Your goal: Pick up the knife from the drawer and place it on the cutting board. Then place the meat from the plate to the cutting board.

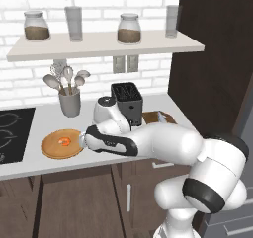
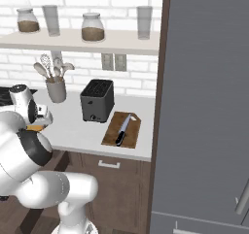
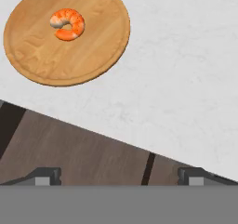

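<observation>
The knife [image 2: 122, 129] lies on the dark brown cutting board [image 2: 113, 137] to the right of the toaster, black handle toward the counter's front. In the left base view the cutting board [image 1: 149, 117] peeks out behind my arm. The round tan plate [image 3: 93, 42] sits on the counter with the curled orange-pink meat [image 3: 68, 24] on it; from the left base the plate [image 1: 52, 148] and the meat [image 1: 64, 142] are left of my hand. My gripper [image 3: 118, 176] hangs open and holds nothing, over the counter's front edge just right of the plate. The gripper [image 1: 83, 140] is close to the plate's rim.
A black toaster [image 2: 97, 101] stands behind the board, and a grey utensil holder [image 1: 69, 102] with spoons stands at the back wall. A stovetop [image 1: 12, 133] lies at the far left. A tall dark cabinet [image 2: 204, 107] bounds the counter on the right. Brown cabinet fronts [image 3: 69, 148] run below the counter.
</observation>
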Available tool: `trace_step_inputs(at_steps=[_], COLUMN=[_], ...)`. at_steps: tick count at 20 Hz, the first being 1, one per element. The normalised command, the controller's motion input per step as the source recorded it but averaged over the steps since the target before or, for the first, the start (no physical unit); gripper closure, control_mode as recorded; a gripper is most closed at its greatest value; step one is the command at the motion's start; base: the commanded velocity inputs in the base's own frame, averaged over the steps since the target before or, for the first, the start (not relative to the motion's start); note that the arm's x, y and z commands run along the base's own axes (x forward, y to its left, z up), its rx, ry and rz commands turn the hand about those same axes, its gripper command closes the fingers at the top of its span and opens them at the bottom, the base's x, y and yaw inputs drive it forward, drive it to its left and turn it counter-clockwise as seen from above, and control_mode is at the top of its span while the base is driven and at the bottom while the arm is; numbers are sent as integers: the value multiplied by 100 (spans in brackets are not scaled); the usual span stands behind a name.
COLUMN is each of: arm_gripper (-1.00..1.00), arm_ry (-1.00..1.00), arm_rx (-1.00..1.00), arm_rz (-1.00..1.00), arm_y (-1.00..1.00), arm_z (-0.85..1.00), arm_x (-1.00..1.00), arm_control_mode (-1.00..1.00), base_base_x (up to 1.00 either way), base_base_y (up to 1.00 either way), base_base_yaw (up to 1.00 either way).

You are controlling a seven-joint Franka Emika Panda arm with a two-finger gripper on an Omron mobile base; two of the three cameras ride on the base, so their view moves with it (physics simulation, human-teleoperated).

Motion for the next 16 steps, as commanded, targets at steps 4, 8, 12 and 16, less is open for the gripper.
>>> trace_step_inputs(at_steps=[4, 8, 12, 16], arm_gripper=[-100, -100, -100, -100], arm_ry=[1, 23, 26, 5], arm_rx=[0, 0, 0, 0], arm_rz=[16, 13, 12, 7], arm_y=[97, 78, 46, 13], arm_z=[4, -2, 0, -16], arm_x=[55, 96, 72, 5], arm_control_mode=[-100, -100, -100, -100], base_base_x=[0, 0, 0, 0], base_base_y=[0, 0, 0, 0], base_base_yaw=[0, 0, 0, 0])
